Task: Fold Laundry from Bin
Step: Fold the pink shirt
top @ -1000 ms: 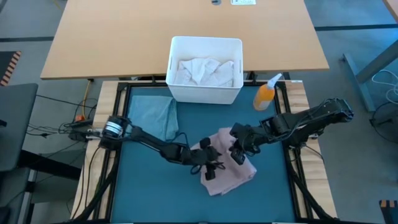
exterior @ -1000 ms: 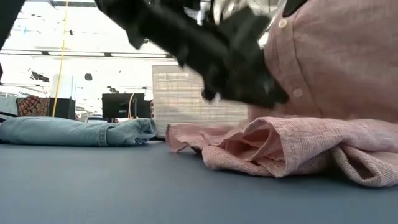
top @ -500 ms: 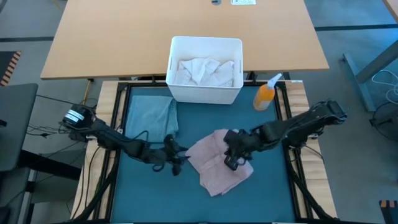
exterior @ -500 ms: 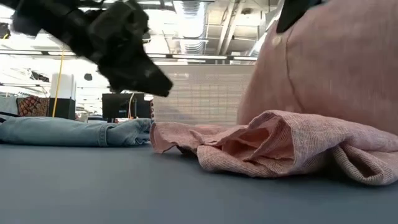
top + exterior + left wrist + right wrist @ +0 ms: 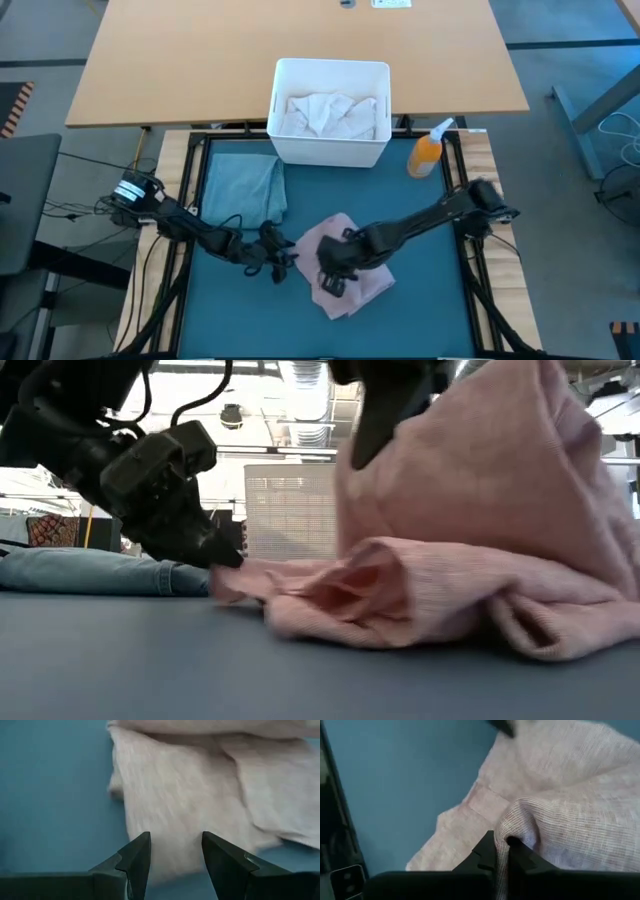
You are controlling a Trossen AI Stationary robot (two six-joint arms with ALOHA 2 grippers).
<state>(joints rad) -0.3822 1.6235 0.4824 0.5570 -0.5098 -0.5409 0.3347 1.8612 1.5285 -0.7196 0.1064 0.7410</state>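
- The pink shirt (image 5: 345, 268) lies bunched on the teal mat (image 5: 430, 310), toward 6 o'clock of the table's middle, one layer raised and draped over the rest.
- The right gripper (image 5: 333, 272) is closed on a fold of the shirt, the cloth pinched between its fingers in the right wrist view (image 5: 501, 851), at the shirt's 9 o'clock side.
- The left gripper (image 5: 283, 262) sits low at the shirt's 9 o'clock edge, jaws apart and holding nothing; in the left wrist view (image 5: 172, 862) the cloth lies just beyond its fingertips.
- The jeans (image 5: 243, 187) lie folded at 10 o'clock of the shirt, well apart from it.
- The bin (image 5: 330, 150) stands at 12 o'clock, white cloth (image 5: 325, 112) inside; an orange bottle (image 5: 428, 152) stands just beside it at 3 o'clock.
- Risk: the pinch holds only a small fold, so it may slip out if the layer is carried further, and the fold would drop crooked.
- Risk: both grippers are near each other at the same edge, so a careless move could knock them together.
- Risk: dragging the raised layer may pull the whole shirt along the mat, since nothing pins the lower layer.
- Risk: if the left gripper closes where it is, it could catch more than one layer; the edge looks doubled there.
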